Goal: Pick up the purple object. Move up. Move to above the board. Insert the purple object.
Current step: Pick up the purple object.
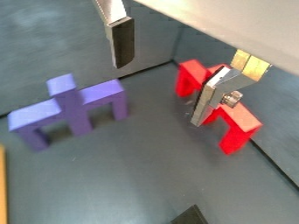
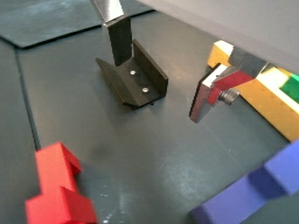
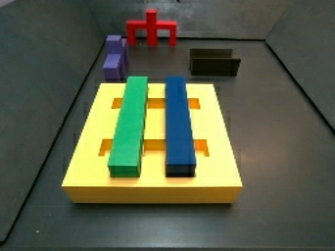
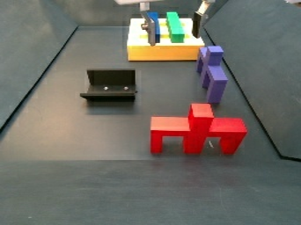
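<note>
The end effector [image 1: 163, 74] hangs with its 2 silver fingers spread and nothing between them — the purple object [image 1: 70, 111] lies on the floor off to one side of it, not yet under the gap. In a side view the purple object [image 3: 116, 57] rests just beyond the yellow board's [image 3: 92, 167] far corner, long axis running away from that board. The board carries 1 green bar [image 3: 129, 123] and 1 blue bar [image 3: 178, 123]. The red piece [image 4: 195, 130] stands farther off.

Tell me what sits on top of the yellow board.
On the board lie a long green bar and a long blue bar, side by side. The slots beneath them are only partly covered. The hand holds nothing.
</note>
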Robot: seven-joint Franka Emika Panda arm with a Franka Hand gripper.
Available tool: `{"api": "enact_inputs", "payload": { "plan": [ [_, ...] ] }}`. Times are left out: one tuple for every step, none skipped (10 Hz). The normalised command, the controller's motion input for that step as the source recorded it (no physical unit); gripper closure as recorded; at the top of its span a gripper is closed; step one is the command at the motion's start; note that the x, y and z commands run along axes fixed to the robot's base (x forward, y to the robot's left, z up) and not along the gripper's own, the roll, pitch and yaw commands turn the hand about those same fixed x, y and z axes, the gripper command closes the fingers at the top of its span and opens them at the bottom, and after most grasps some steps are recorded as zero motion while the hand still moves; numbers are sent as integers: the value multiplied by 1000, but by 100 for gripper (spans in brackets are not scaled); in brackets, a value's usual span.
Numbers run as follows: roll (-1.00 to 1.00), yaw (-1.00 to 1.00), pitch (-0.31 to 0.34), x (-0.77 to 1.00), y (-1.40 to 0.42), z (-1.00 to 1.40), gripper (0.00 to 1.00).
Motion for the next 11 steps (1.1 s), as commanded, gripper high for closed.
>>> {"api": "enact_inputs", "payload": {
  "plan": [
    [-117, 763, -109, 0, -257, -94, 0],
    [-96, 771, -123, -40, -266, -71, 0],
    [-96, 817, -116, -29, -214, -83, 0],
    [-87, 823, -121, -29, -223, -89, 0],
    [-60, 783, -126, -63, -283, -97, 0],
    [-23, 746, -109, -100, -343, -151, 0],
    [-30, 686, -137, -200, -314, -217, 0],
    [-79, 523, -210, -329, -286, -237, 0],
    [-86, -49, -137, -123, -111, -174, 0],
    [-44, -606, -39, -311, -20, -169, 0],
    [-21, -757, -76, -397, 0, -123, 0]
  ]
}}
